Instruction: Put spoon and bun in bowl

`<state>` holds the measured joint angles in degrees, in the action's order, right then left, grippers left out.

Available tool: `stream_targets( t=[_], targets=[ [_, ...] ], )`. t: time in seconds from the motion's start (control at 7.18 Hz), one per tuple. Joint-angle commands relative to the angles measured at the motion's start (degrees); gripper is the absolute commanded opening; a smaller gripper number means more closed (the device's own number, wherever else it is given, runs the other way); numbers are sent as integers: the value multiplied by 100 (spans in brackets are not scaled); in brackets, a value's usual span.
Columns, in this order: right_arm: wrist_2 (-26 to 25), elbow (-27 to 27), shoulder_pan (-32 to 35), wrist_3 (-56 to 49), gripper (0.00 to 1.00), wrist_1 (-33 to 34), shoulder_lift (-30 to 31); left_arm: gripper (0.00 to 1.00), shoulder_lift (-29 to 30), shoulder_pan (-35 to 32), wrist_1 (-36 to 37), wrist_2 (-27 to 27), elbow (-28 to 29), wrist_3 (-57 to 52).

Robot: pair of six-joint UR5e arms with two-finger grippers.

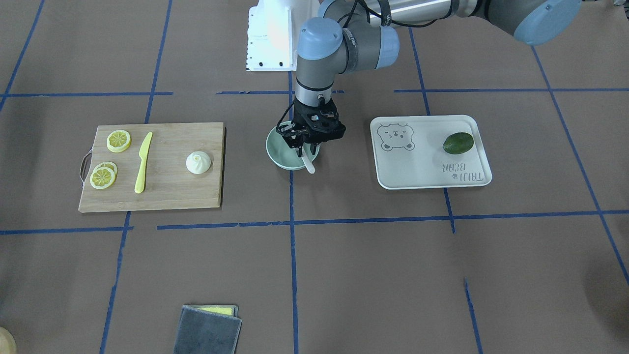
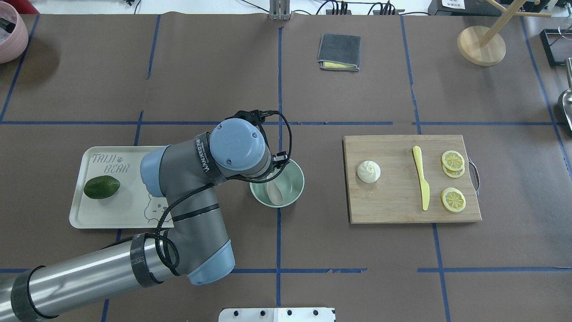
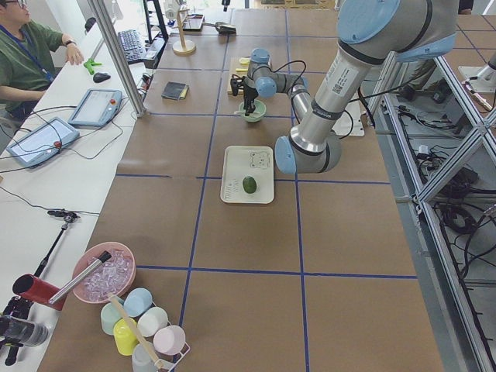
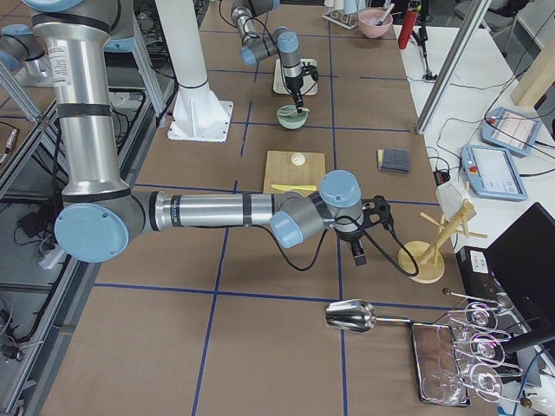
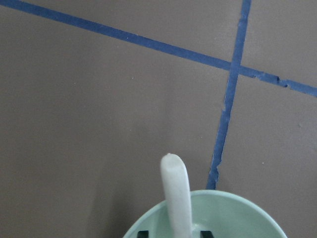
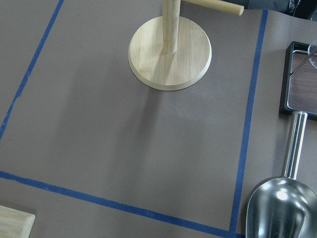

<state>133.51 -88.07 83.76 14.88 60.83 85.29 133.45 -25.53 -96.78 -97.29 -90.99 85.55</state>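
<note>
— At centre frame, left jaws hang parted over the bowl [image 1: 277, 158], spoon [image 1: 308, 164] lying loose inside!
— Bun [image 1: 198, 162] sits on the board [image 1: 167, 196], frame left. Right jaws? Wide open.

Lighting bright and even, from overhead. Soft shadows noted under the left arm [image 2: 192, 179] and along the board [image 1: 167, 191]. White base plate [image 1: 268, 39] overexposed. Scoop [image 6: 277, 208] shows glare. Spoon [image 5: 176, 198] slightly blurred near the lens. Side views distorted at the edges.
</note>
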Motion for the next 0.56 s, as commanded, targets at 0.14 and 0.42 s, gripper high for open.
stream_targets(
  t=[0.14,0.42],
  targets=[
    [26,-61,0,182,100,-18,14,100,-579,-179,28,-44,-871,-1481],
    [105,-79,-105,190,100,-508,-47,100,-1161,-1064,28,-393,-1341,-3543]
  ],
)
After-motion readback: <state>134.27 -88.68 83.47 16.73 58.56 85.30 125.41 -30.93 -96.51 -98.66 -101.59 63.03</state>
